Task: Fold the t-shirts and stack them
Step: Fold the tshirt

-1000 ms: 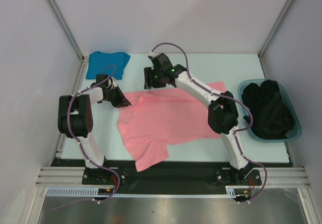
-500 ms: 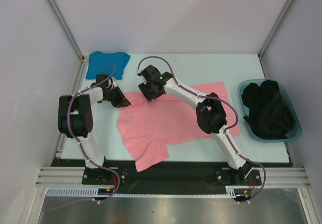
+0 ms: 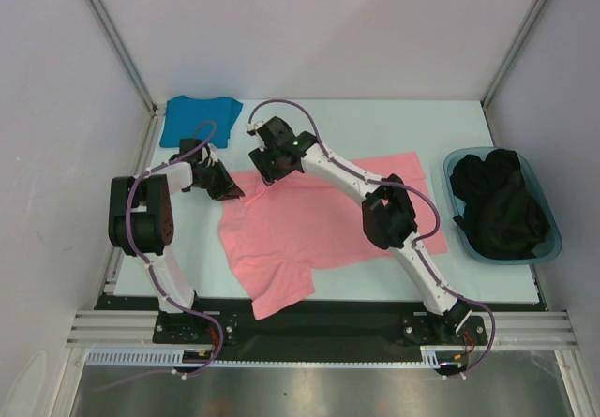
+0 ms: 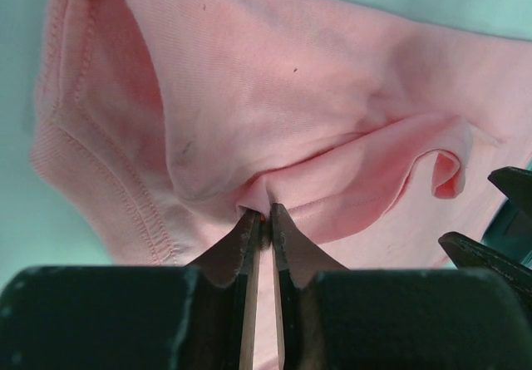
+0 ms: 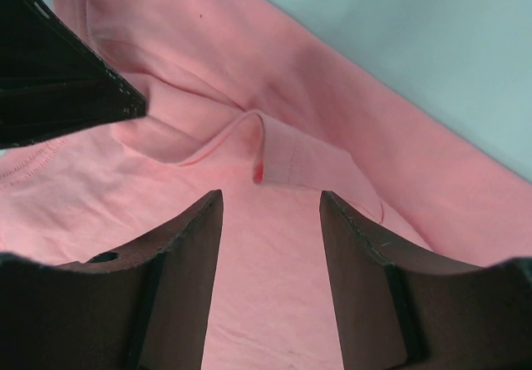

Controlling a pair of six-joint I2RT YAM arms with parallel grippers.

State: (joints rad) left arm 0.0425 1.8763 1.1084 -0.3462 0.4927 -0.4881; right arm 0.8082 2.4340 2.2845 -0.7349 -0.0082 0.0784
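Both arms have white link shells and black joint housings: left arm point(image 3: 141, 215), right arm point(image 3: 394, 220). A thin purple cable point(image 3: 281, 104) loops along each. Small green light point(image 3: 293, 141) on the right wrist block. Left gripper point(image 4: 264, 218): black fingers tapering to thin tips. Right gripper point(image 5: 270, 204): broad, flat black fingers. Black bases point(image 3: 183, 327).

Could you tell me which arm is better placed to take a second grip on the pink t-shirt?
Probably the right: the right gripper is open just above the pink t-shirt, near its rumpled top edge, while the left gripper is shut on the fabric.
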